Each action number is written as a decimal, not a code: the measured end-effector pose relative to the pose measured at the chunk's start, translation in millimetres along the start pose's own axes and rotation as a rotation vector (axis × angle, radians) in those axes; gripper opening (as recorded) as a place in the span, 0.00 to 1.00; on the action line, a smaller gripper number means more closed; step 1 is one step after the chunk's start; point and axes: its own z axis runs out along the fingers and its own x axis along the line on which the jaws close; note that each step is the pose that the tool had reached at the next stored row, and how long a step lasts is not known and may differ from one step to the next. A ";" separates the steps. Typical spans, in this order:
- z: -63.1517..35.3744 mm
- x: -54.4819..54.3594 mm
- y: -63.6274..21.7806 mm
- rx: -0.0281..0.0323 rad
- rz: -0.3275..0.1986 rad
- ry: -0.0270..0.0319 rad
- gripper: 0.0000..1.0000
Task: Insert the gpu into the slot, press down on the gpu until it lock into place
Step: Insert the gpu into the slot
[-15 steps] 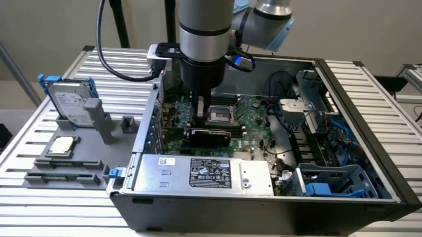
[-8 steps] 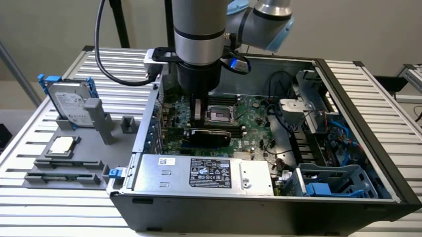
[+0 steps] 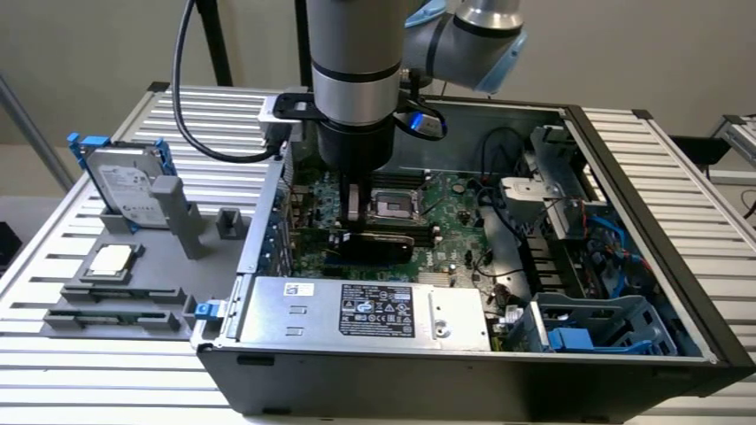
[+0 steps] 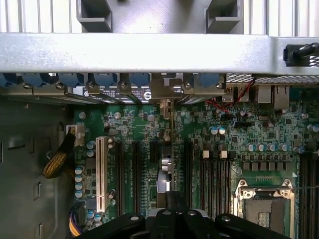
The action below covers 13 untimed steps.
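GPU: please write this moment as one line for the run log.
gripper: shut, at top edge of gpu | gpu: upright on motherboard | lock: cannot tell

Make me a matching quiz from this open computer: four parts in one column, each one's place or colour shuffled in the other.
1 gpu
2 power-supply box
3 hard drive
4 drive cage

A silver, lying inside the case
B outside the case, upright in a grey holder
C blue plastic, in the case's corner
D black, held in the jaws

Pairs: 1-D, 2-A, 3-B, 4-C
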 end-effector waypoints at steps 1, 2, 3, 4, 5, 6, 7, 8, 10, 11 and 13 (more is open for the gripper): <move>0.0 0.0 0.0 -0.0001 0.000 -0.0001 0.11; 0.1 0.0 0.0 0.0000 0.000 -0.0002 0.11; 0.1 -0.1 0.0 0.0000 0.000 -0.0003 0.11; 0.3 -0.3 0.0 0.0001 0.000 -0.0005 0.11; 0.2 -0.5 0.1 0.0001 0.000 -0.0004 0.11; 0.2 -0.8 0.3 0.0000 0.000 -0.0003 0.11; 0.2 -1.2 0.5 0.0000 0.000 -0.0003 0.11; 0.1 -1.3 0.9 0.0000 0.000 -0.0003 0.11; 0.1 -1.4 1.7 0.0000 0.000 -0.0003 0.11; 0.1 -1.5 1.9 0.0000 0.000 -0.0002 0.11; 0.2 -1.8 2.2 0.0000 0.000 -0.0003 0.11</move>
